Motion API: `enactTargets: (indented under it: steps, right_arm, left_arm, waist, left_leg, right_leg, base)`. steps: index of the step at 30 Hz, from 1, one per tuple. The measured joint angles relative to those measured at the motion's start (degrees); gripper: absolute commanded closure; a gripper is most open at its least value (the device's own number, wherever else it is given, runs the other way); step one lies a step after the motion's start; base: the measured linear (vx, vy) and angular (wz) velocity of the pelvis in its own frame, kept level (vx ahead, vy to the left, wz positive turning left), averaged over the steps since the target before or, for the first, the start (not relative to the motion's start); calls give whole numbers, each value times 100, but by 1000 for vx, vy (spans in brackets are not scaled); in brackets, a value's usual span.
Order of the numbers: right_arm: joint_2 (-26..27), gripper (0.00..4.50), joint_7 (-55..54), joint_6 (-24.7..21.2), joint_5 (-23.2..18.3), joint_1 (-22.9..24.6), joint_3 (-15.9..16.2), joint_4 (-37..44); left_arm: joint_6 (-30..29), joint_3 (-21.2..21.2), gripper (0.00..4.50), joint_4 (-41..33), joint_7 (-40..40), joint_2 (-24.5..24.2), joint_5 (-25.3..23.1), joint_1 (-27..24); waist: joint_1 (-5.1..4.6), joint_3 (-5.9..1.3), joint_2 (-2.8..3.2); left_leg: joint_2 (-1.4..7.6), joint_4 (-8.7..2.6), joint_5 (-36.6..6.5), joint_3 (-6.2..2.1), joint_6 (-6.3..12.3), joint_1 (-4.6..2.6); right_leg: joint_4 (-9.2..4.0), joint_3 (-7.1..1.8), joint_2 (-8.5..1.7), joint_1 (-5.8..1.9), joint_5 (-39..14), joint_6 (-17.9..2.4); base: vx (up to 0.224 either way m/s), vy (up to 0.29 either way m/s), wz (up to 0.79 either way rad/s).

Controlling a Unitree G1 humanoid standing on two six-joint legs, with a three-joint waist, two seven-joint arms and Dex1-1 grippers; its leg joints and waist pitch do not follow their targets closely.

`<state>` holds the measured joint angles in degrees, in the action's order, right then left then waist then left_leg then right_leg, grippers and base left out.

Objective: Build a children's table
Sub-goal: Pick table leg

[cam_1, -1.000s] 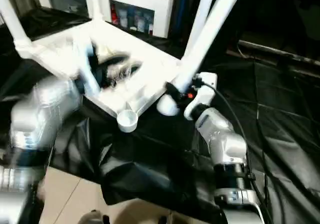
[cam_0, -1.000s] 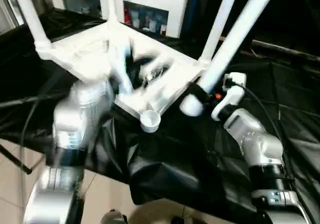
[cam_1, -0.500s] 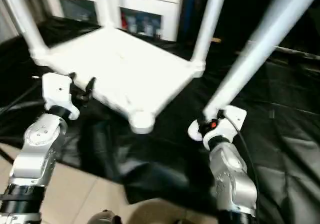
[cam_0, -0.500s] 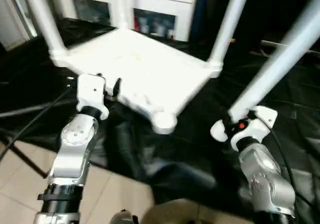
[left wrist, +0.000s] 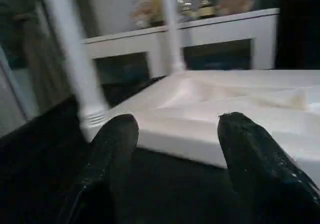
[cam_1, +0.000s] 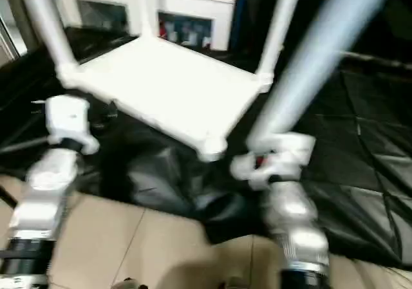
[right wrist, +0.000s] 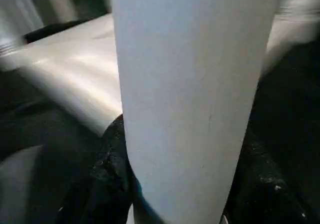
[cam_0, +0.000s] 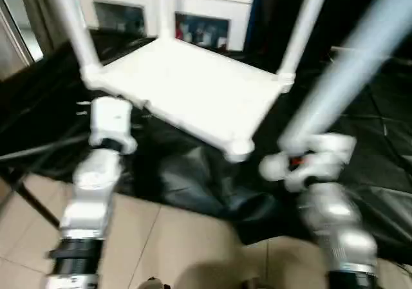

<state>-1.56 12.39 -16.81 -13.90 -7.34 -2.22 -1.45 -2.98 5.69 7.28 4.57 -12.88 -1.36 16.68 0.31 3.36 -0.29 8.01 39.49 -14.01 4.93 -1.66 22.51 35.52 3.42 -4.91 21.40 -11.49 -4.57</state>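
Left eye view: the tabletop (cam_0: 193,89) lies upside down on the black cloth (cam_0: 193,179) at centre, three legs (cam_0: 71,18) socketed. The fourth leg (cam_0: 347,64), at 2 o'clock, sits clasped in the right gripper (right wrist: 175,184), unfitted. The left gripper (left wrist: 172,149) hangs released at 9 o'clock.

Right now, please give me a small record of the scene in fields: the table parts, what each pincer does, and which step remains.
tabletop: white, upside down on the black cloth
legs fitted: three, standing up in corner sockets, e.g.
free socket: near corner, no leg in it
fourth leg: held slanting, to the right of the tabletop
right pincer: shut on fourth leg near its lower end
left pincer: open, holds nothing, facing the tabletop edge
step remaining: put the fourth leg into the free socket
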Motion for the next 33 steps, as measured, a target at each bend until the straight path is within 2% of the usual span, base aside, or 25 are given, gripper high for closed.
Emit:
enactTargets:
  steps: [3,4,5,9,12,13,14,15,16,17,18,19,20,21,22,24,25,26,27,28,29,30,31,32,33]
  right_arm:
    - [-29,259,68,418,237,-70,92,-168]
    - [-65,259,72,513,263,-87,84,-190]
    - [-101,259,87,571,275,-142,83,-208]
    - [-246,259,200,581,229,-126,-1,-362]
    - [-177,259,213,579,223,-136,0,-396]
    - [-146,259,226,579,223,-146,2,-417]
    - [-119,259,250,582,223,-180,38,-488]
    - [-92,259,266,588,223,-223,77,-552]
    - [-71,259,269,601,220,-216,88,-565]
    - [-79,259,267,608,221,-200,81,-577]
    - [-77,259,270,611,220,-200,81,-584]
    - [-73,259,279,619,220,-197,82,-587]
    - [-71,259,296,640,220,-183,87,-588]
    - [-85,259,305,673,221,-186,85,-586]
    - [-93,259,308,703,221,-177,84,-586]
    - [-126,259,309,728,222,-149,52,-591]
    - [-134,259,308,728,222,-118,37,-595]
    - [-146,259,310,741,223,-119,19,-596]
    - [-144,259,311,743,223,-117,16,-606]
    - [-115,259,312,744,222,-121,23,-604]
    - [-58,259,324,744,228,-182,104,-605]
    - [-21,259,351,744,228,-221,169,-597]
    - [21,259,389,746,224,-229,229,-590]
    - [22,259,396,746,224,-223,253,-585]
    - [23,259,393,741,220,-203,251,-584]
  left_arm:
    - [-10,69,152,-5,-49,79,47,-109]
    - [-26,67,152,-4,-51,77,47,-109]
    - [-44,65,152,-3,-54,74,51,-115]
    - [90,-39,152,-9,120,68,163,-150]
    - [107,30,152,-16,167,16,172,-167]
    - [107,31,152,-16,204,16,178,-177]
    - [107,36,152,-24,245,6,193,-230]
    - [105,62,152,-26,258,-11,215,-293]
    - [95,73,152,-26,260,-14,227,-309]
    - [95,70,152,-38,261,-28,231,-275]
    - [95,69,152,-53,266,-34,244,-257]
    - [94,67,152,-66,269,-44,260,-250]
    - [95,62,152,-78,278,-53,277,-245]
    - [98,58,152,-90,285,-48,279,-240]
    - [99,44,152,-94,296,-43,279,-257]
    - [99,-9,152,-99,351,-20,278,-256]
    - [99,-46,152,-101,376,-10,278,-254]
    - [104,-65,152,-112,400,-15,277,-248]
    - [107,-49,152,-114,401,-38,277,-255]
    - [105,-24,152,-111,401,-69,277,-259]
    - [105,66,152,-109,395,-140,277,-305]
    - [95,108,152,-78,393,-182,278,-315]
    - [92,137,152,-76,395,-243,278,-304]
    - [97,134,152,-87,399,-234,278,-272]
    - [97,114,152,-89,408,-220,278,-266]
  waist:
    - [68,-45,-71]
    - [115,-77,-146]
    - [161,-104,-248]
    - [414,-86,-260]
    - [436,-71,-261]
    - [433,-63,-255]
    - [452,-32,-238]
    - [471,0,-225]
    - [446,25,-196]
    - [413,68,-127]
    - [389,80,-114]
    - [369,97,-103]
    - [364,95,-173]
    - [364,89,-250]
    - [371,79,-298]
    - [521,66,-232]
    - [553,46,-203]
    - [578,12,-123]
    - [598,8,-103]
    - [557,-8,-132]
    - [473,-35,-194]
    - [428,-37,-201]
    - [351,-49,-204]
    - [262,-69,-239]
    - [218,-73,-279]
  left_leg:
    - [27,-193,180,54,39,47]
    - [20,-250,245,123,57,79]
    - [-3,-276,287,190,41,121]
    - [28,-402,346,252,-33,154]
    - [98,-412,412,261,-66,135]
    - [100,-424,410,262,-67,116]
    - [143,-463,404,357,-70,3]
    - [182,-488,357,460,-94,-125]
    - [187,-513,324,453,-94,-195]
    - [224,-545,317,404,-93,-275]
    - [242,-587,317,404,-94,-319]
    - [245,-625,317,415,-94,-347]
    - [210,-655,317,486,-95,-421]
    - [185,-651,300,547,-124,-510]
    - [182,-609,189,547,-160,-543]
    - [183,-208,-141,400,76,-389]
    - [177,-154,-156,344,106,-358]
    - [218,-297,-64,305,15,-339]
    - [242,-315,-17,297,-116,-363]
    - [228,-380,-40,264,-108,-428]
    - [136,-478,-72,194,-95,-490]
    - [105,-488,-117,143,-91,-532]
    - [51,-493,-191,22,-71,-597]
    - [28,-504,-274,27,-102,-688]
    - [26,-540,-334,206,-197,-786]
  right_leg:
    - [421,91,266,-54,-164,159]
    - [362,54,250,-70,-249,203]
    - [244,13,175,-77,-338,502]
    - [240,58,136,40,-291,489]
    - [213,116,156,47,-280,470]
    - [190,120,156,34,-279,468]
    - [126,80,181,26,-280,468]
    - [80,40,189,-43,-281,470]
    - [8,115,152,-151,-281,471]
    - [-113,252,150,-292,-307,467]
    - [-110,304,139,-367,-412,441]
    - [0,332,136,-390,-523,396]
    - [159,289,54,-464,-643,364]
    - [159,191,38,-447,-613,425]
    - [135,185,31,-465,-617,429]
    - [90,213,52,-541,-616,429]
    - [70,221,80,-563,-615,428]
    - [40,240,167,-586,-613,431]
    - [11,259,187,-623,-617,453]
    - [-55,246,191,-625,-615,448]
    - [178,212,162,-500,-698,311]
    - [416,197,152,-371,-713,331]
    - [739,189,150,-152,-728,421]
    - [791,150,133,95,-695,481]
    - [694,123,75,297,-613,428]
  base:
    - [-62,28,16]
    - [-77,-41,13]
    - [-81,-80,-3]
    - [-81,-65,-12]
    - [-17,-9,-7]
    - [0,0,0]
    - [-11,26,-29]
    - [-11,26,-29]
    - [11,47,-44]
    - [39,58,-30]
    - [39,58,-30]
    - [2,31,-18]
    - [66,-36,-7]
    - [66,-36,-7]
    - [138,-72,-8]
    - [157,-39,-19]
    - [179,-19,-7]
    - [171,7,6]
    - [171,7,6]
    - [222,33,9]
    - [262,-10,-6]
    - [262,-10,-6]
    - [221,-47,-29]
    - [168,-44,-39]
    - [168,-44,-39]
